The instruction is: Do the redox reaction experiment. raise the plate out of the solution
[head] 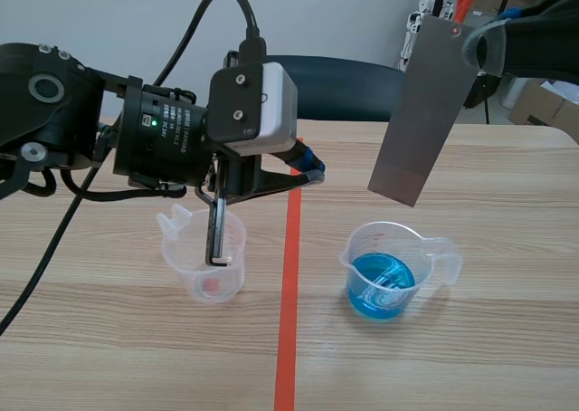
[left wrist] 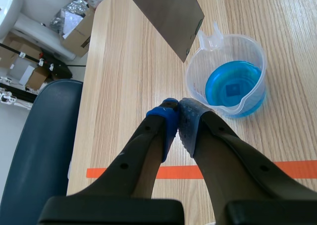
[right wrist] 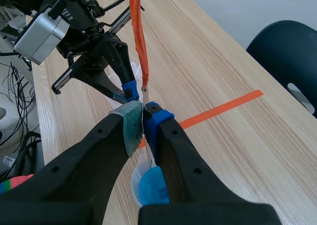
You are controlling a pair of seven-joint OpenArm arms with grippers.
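A: Progress, quick?

B: The raise looks done. Nearest is the beaker of blue solution (head: 364, 244), standing on the table with only liquid in it. The grey metal plate (head: 423, 112) hangs tilted above it. Its low corner is clear of the rim and nowhere near the blue.

A: Who's got it?

B: The right gripper (right wrist: 143, 117) is clamped on the plate's upper end, one pad on each face.

A: Other arm?

B: The left gripper (left wrist: 177, 117) is closed with its pads touching and nothing between them. It hovers over the empty clear beaker (head: 201, 268), which sits across the tape line from the blue one. A thin black bar (head: 217, 234) hangs at that beaker. It's probably part of the wrist mount, but I can't tell if it dips inside or just sits in front.

A: Anything left?

B: I'd say only holding the plate up or setting it aside. I see no obvious coating on the metal from here.

A: Text?

B: Both beakers have graduation marks, but they're too small to read. There's no legible brand on the arms. Far back are a dark blue chair (head: 344, 85) and cardboard boxes (head: 543, 108), and nothing there is readable.
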